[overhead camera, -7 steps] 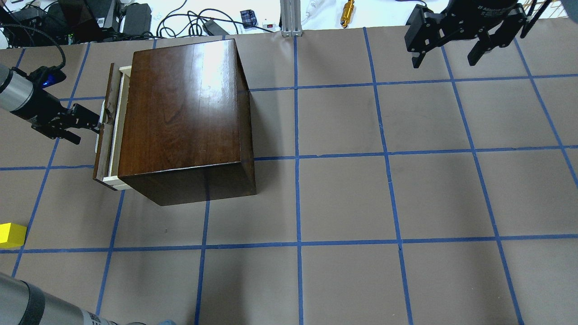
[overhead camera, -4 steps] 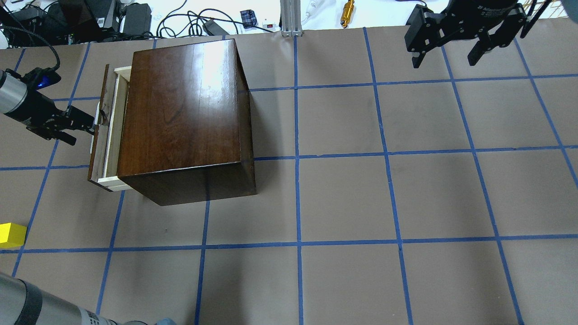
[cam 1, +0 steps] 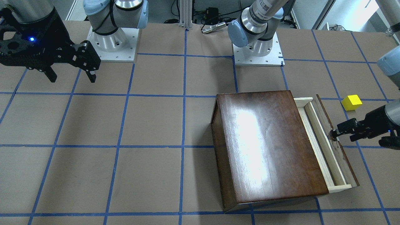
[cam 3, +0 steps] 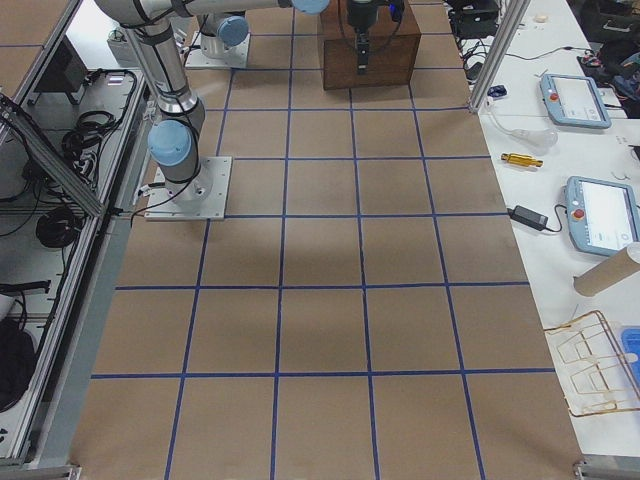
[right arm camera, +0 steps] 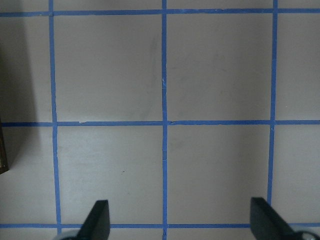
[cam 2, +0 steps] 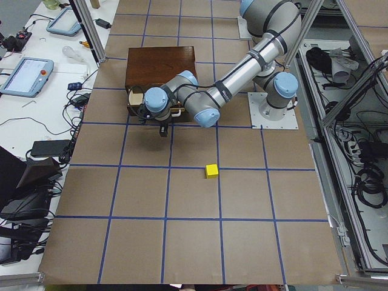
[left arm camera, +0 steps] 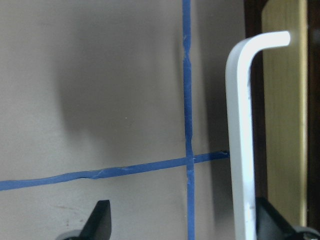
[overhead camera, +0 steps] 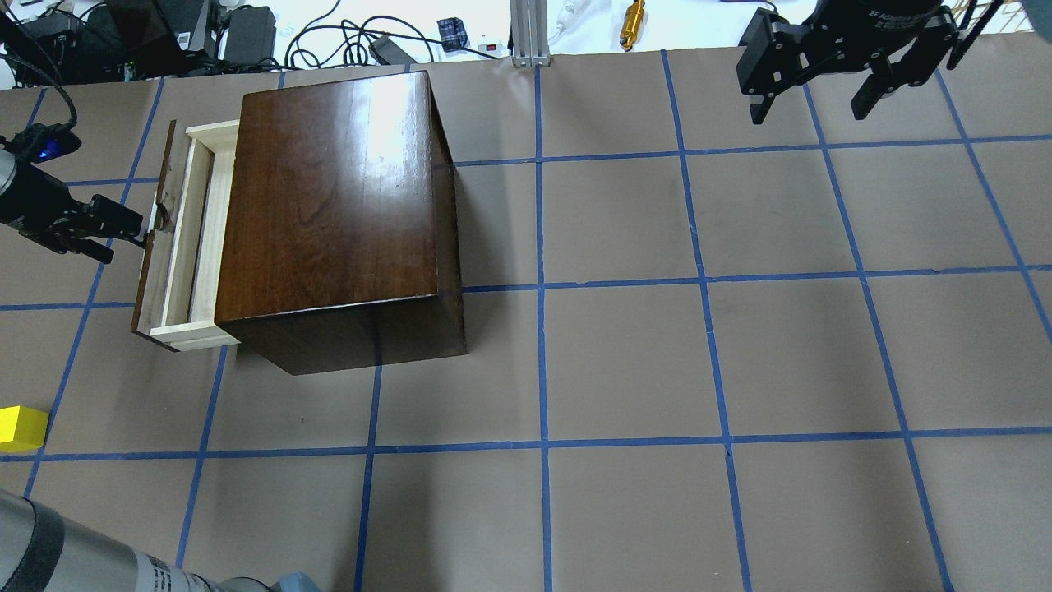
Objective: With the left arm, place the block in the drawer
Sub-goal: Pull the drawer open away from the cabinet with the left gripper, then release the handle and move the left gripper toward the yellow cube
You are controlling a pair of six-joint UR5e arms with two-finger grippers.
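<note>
Block (overhead camera: pixel 20 428) on bench (overhead camera: pixel 625 362), lower left; drawer (overhead camera: pixel 187 247) part open; left claw (overhead camera: pixel 123 238) wide beside handle (left arm camera: pixel 240 125); right claw (overhead camera: pixel 809 111) wide, upper right.

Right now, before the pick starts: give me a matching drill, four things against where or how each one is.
Things:
1. block
2. drawer
3. left gripper
4. right gripper

States:
A. open, at the white handle
B. open, above the table, far from the cabinet
C. lying on the table, outside the cabinet
D. sticking partway out of the cabinet

Pairs: 1-C, 2-D, 3-A, 4-B
</note>
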